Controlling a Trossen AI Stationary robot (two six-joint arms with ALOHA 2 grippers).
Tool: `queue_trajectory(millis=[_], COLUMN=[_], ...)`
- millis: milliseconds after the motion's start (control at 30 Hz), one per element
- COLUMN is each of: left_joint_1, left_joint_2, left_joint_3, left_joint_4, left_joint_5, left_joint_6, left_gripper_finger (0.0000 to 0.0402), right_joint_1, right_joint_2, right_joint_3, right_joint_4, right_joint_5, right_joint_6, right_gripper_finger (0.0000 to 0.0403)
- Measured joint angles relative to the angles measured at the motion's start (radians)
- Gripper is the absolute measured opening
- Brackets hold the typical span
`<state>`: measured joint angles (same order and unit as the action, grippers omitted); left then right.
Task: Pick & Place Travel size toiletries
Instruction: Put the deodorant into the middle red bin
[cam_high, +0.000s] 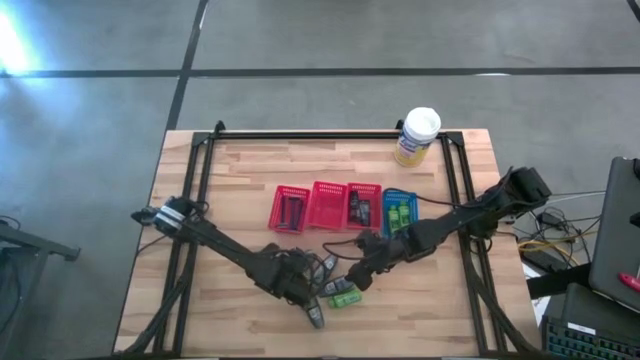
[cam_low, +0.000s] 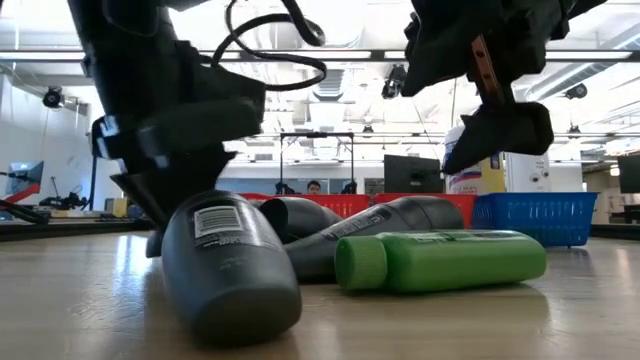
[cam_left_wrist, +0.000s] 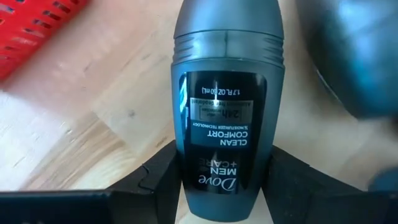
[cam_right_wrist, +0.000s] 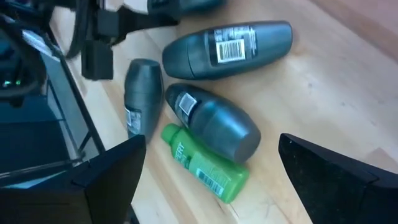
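Note:
Several travel size toiletries lie on their sides in a cluster near the table's front middle: dark grey bottles (cam_high: 326, 266) and a green bottle (cam_high: 345, 297). My left gripper (cam_high: 303, 300) is down at the leftmost dark grey roll-on bottle (cam_left_wrist: 227, 93), shut on it. Another bottle shows close up in the low view (cam_low: 230, 270). My right gripper (cam_high: 362, 272) hovers open above the green bottle (cam_right_wrist: 205, 165) and a dark bottle (cam_right_wrist: 214, 121), touching nothing. My left gripper pinches the roll-on bottle between its two fingers (cam_left_wrist: 158, 186), on the two sides of its base end (cam_left_wrist: 186, 186), away from the cap. The fingers slant steeply down from above and lie across the bottle. The bottle lies flat on the table, cap toward the far edge.
Three red baskets (cam_high: 328, 205) and a blue basket (cam_high: 400, 212) stand in a row across the table's middle, just beyond the cluster. The blue one holds green bottles. A white-and-yellow canister (cam_high: 417, 135) stands at the far edge. Bare wood lies left and right.

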<state>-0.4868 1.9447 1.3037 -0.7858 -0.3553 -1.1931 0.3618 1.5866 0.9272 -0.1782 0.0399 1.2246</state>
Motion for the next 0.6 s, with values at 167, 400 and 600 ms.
queue_trajectory(millis=[167, 400, 600], left_joint_1=[-0.02, -0.039, -0.042], left_joint_2=[-0.023, -0.106, -0.201], left_joint_3=[-0.003, -0.004, -0.045], left_joint_4=[-0.001, -0.027, -0.027], left_joint_5=[-0.021, -0.111, -0.169], left_joint_6=[0.06, 0.116, 0.148], left_gripper_finger=[0.0183, 0.0183, 0.0183], right_joint_1=[-0.027, -0.092, -0.161], right_joint_2=[-0.016, -0.045, -0.047], right_joint_3=[0.0, 0.0, 0.0], right_joint_4=[0.012, 0.04, 0.107], right_joint_5=[0.0, -0.049, -0.101], right_joint_6=[-0.012, -0.055, -0.095], right_gripper_finger=[0.035, 0.0332, 0.033])
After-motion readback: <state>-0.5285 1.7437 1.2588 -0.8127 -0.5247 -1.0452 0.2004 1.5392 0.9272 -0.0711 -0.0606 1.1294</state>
